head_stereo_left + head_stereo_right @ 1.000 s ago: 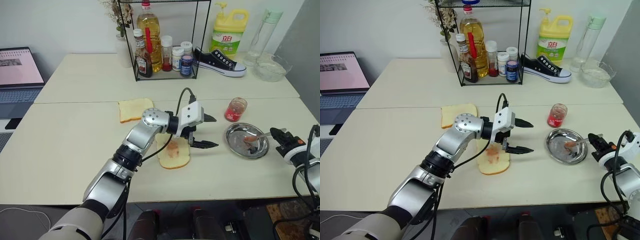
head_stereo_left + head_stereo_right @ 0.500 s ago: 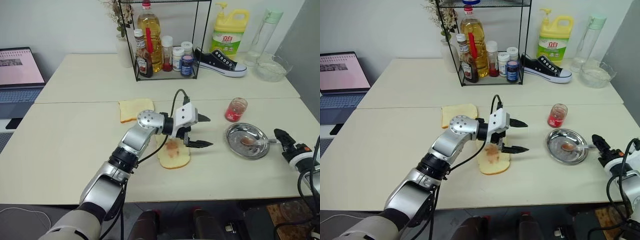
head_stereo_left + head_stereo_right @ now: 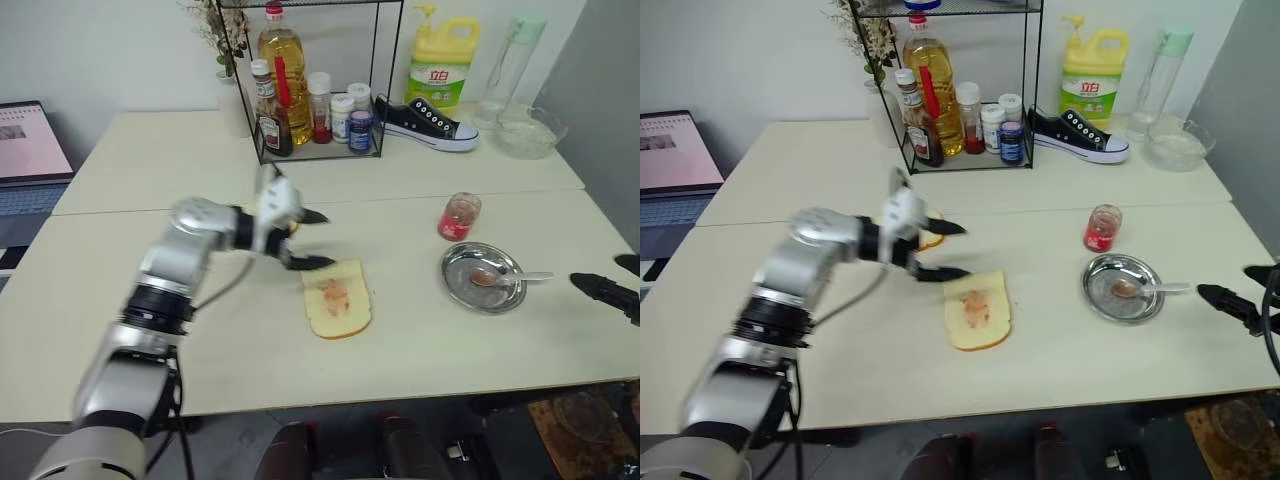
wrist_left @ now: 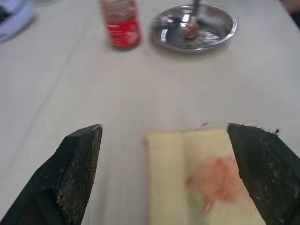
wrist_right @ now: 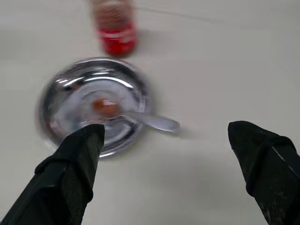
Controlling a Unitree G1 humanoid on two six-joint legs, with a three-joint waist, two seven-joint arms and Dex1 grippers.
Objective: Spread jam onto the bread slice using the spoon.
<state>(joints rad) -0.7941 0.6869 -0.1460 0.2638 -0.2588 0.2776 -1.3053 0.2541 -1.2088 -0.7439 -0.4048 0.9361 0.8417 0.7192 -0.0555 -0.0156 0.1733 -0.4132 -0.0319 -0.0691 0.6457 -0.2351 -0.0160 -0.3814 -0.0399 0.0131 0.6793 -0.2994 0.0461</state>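
The bread slice (image 3: 337, 300) lies flat near the table's middle, with a reddish jam smear (image 3: 333, 295) at its centre. My left gripper (image 3: 322, 240) hovers open just left of it, and the left wrist view shows the bread slice (image 4: 206, 178) between and beyond its fingers (image 4: 77, 173). The spoon (image 3: 505, 278) rests in the round steel dish (image 3: 470, 292) with a jam blob in its bowl and its handle over the rim. The red jam jar (image 3: 459, 216) stands behind the dish. At the right edge, my right gripper (image 3: 598, 272) is open, apart from the spoon (image 5: 140, 119).
A plain bread slice (image 3: 931, 238) lies partly hidden behind my left gripper. At the back stand a wire rack of bottles (image 3: 315, 95), a black shoe (image 3: 425, 122), a yellow detergent bottle (image 3: 440, 60) and a glass bowl (image 3: 525, 132). A laptop (image 3: 30, 145) is at the far left.
My left gripper has swung left, off the bread slice. My right gripper opened, left the spoon in the dish and drew back right. The camera view has shifted too.
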